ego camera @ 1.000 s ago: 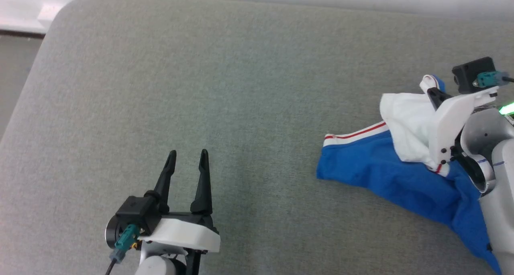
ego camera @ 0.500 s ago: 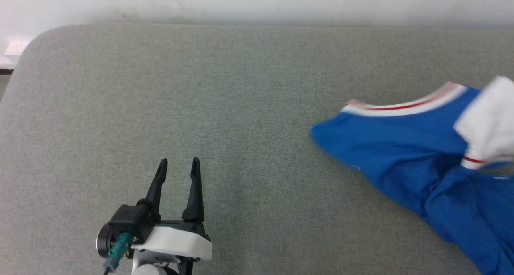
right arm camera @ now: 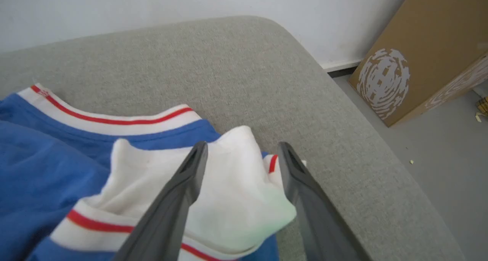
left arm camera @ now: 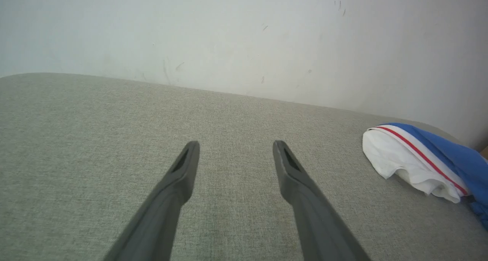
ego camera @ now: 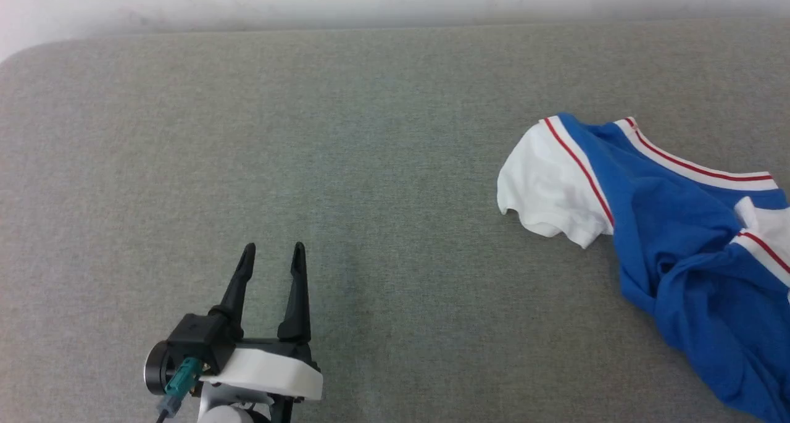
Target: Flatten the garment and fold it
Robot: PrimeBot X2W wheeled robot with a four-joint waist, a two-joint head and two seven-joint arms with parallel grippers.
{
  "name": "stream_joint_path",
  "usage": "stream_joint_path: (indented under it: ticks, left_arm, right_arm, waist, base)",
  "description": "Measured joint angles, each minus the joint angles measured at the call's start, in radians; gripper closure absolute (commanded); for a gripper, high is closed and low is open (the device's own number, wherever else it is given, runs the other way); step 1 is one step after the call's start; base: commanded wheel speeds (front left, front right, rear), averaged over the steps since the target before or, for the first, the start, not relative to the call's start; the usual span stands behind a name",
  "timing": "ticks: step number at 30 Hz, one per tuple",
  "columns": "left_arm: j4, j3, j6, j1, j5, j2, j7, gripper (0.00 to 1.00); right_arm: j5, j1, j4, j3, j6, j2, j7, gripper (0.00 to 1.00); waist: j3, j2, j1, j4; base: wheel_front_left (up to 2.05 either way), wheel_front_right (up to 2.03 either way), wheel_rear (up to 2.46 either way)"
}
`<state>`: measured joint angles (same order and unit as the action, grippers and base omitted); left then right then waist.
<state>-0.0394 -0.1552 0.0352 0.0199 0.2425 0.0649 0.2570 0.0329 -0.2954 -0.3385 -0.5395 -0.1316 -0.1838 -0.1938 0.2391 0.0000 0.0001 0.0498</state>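
Observation:
The garment (ego camera: 666, 225), blue with white sleeves and red stripes, lies crumpled at the right of the grey padded surface (ego camera: 370, 133). One white sleeve (ego camera: 549, 188) spreads toward the middle. My left gripper (ego camera: 272, 248) rests open at the lower left, well away from the cloth. In the left wrist view its fingers (left arm camera: 235, 143) stand apart over bare fabric, with the garment (left arm camera: 415, 162) off to the right. My right gripper (right arm camera: 242, 144) hovers open over the garment's other white sleeve (right arm camera: 236, 200), which lies loose between and under the fingers.
A pale wall (left arm camera: 228, 36) runs behind the surface. In the right wrist view the surface's rounded corner (right arm camera: 305, 55) drops to a grey floor (right arm camera: 450, 146), where a brown cardboard box (right arm camera: 419, 51) leans against the wall.
The head camera has shifted. My right gripper, shut on the white sleeve a second ago, now stands open. The garment has been swung out and lies wider, one sleeve toward the middle. The left gripper is unchanged.

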Motion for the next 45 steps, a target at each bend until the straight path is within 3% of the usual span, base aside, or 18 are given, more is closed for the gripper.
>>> stream_joint_path:
  ticks: [7,14,19,24,32,38,41,45]
  left_arm:
    - [0.017,-0.001,-0.001,0.002,-0.008,0.001,0.000,0.00]
    - [0.051,0.001,-0.017,-0.028,-0.010,0.000,0.000,0.00]
    - [0.059,0.009,-0.016,-0.062,-0.015,0.000,0.000,0.00]
    - [0.057,-0.020,-0.017,-0.019,-0.037,0.001,-0.014,0.00]
    - [-0.015,-0.160,-0.079,0.297,-0.123,0.000,-0.242,0.00]
    - [-0.108,-0.296,-0.095,0.513,-0.123,-0.009,-0.402,0.00]
    - [-0.155,-0.381,-0.090,0.572,-0.070,-0.010,-0.468,0.00]
    - [-0.242,-0.477,-0.044,0.626,-0.055,-0.014,-0.545,0.00]
  right_arm:
    - [0.072,0.018,0.201,0.145,0.000,0.054,0.132,0.00]
    - [0.061,0.244,0.414,0.223,0.000,0.131,0.235,0.00]
    - [0.159,0.362,0.445,0.260,0.000,0.131,0.277,0.00]
    - [0.157,0.372,0.466,0.260,0.000,0.131,0.292,0.00]
    - [0.150,0.331,0.506,0.248,0.000,0.131,0.281,0.00]
    - [0.152,0.303,0.502,0.248,0.000,0.131,0.276,0.00]
    - [0.154,0.286,0.495,0.255,0.000,0.131,0.278,0.00]
    - [0.162,0.263,0.481,0.268,0.000,0.131,0.287,0.00]
  waist:
    - [-0.021,0.0000,0.0000,-0.020]
    - [-0.041,0.0000,-0.0001,-0.022]
    - [-0.046,0.0000,-0.0001,-0.035]
    - [-0.043,0.0000,-0.0001,-0.056]
    - [-0.008,0.0000,0.0000,-0.067]
    - [0.044,0.0000,0.0001,-0.077]
    - [0.075,0.0000,0.0001,-0.086]
    - [0.116,0.0000,0.0002,-0.105]
  base:
    - [0.00,0.00,0.00]
    - [0.00,0.00,0.00]
    - [0.00,0.00,0.00]
    - [0.00,0.00,0.00]
    - [0.00,0.00,0.00]
    - [0.00,0.00,0.00]
    - [0.00,0.00,0.00]
    - [0.00,0.00,0.00]
